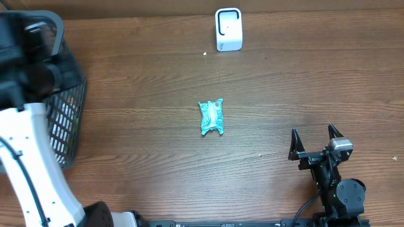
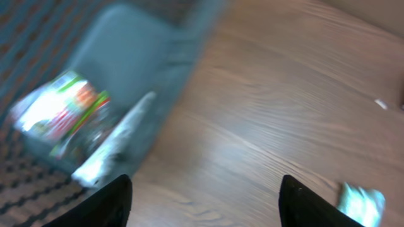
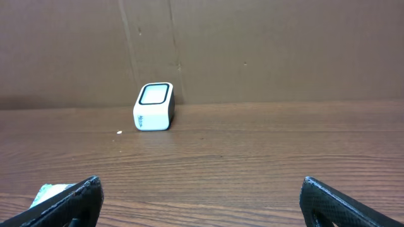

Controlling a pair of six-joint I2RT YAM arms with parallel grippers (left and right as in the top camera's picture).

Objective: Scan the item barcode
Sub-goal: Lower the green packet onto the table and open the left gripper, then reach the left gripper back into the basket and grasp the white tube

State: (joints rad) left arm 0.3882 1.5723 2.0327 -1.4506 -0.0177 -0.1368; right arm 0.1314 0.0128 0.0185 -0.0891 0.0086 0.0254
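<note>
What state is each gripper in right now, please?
Left gripper: open, holding nothing.
Right gripper: open, holding nothing.

My left wrist view is smeared: the basket (image 2: 19,183) and the packets (image 2: 60,113) inside it blur into colours I cannot read. The teal packet (image 2: 361,203) is cut by the lower edge there. Overhead, the left arm (image 1: 28,145) hides part of the basket, which the left edge crops too.
</note>
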